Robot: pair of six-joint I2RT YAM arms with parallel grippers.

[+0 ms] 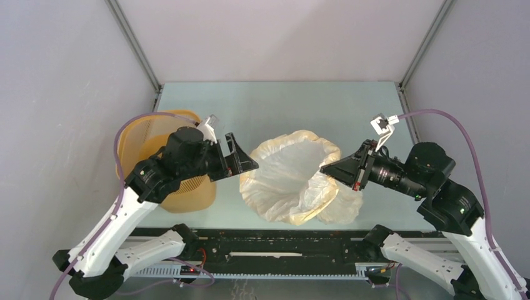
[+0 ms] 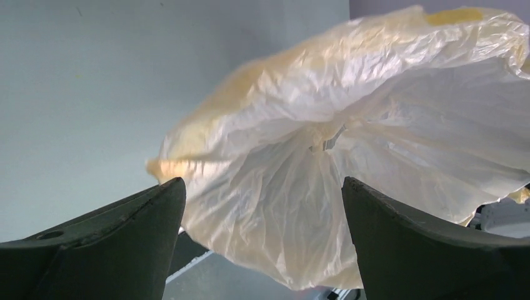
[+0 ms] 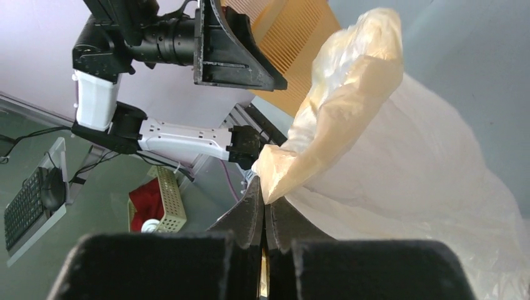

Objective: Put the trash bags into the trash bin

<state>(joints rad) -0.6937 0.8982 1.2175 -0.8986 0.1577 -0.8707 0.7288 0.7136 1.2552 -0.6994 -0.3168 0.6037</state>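
The trash bag (image 1: 284,178) is a wrinkly cream-white film with a yellowish rim, puffed up at the table's middle. My right gripper (image 1: 325,169) is shut on its rim; in the right wrist view the pinched edge (image 3: 294,169) rises straight from the closed fingertips (image 3: 265,195). My left gripper (image 1: 245,156) stands wide open just left of the bag, and in the left wrist view the film (image 2: 350,144) fills the space beyond its fingers (image 2: 262,187) without touching them. The orange trash bin (image 1: 187,195) sits at the left, largely hidden under my left arm, its slotted wall (image 3: 294,37) showing.
Grey enclosure walls (image 1: 75,94) close in the pale green table (image 1: 281,106) on three sides. A black rail (image 1: 281,240) runs along the near edge between the arm bases. The left arm's wrist hangs over the bin.
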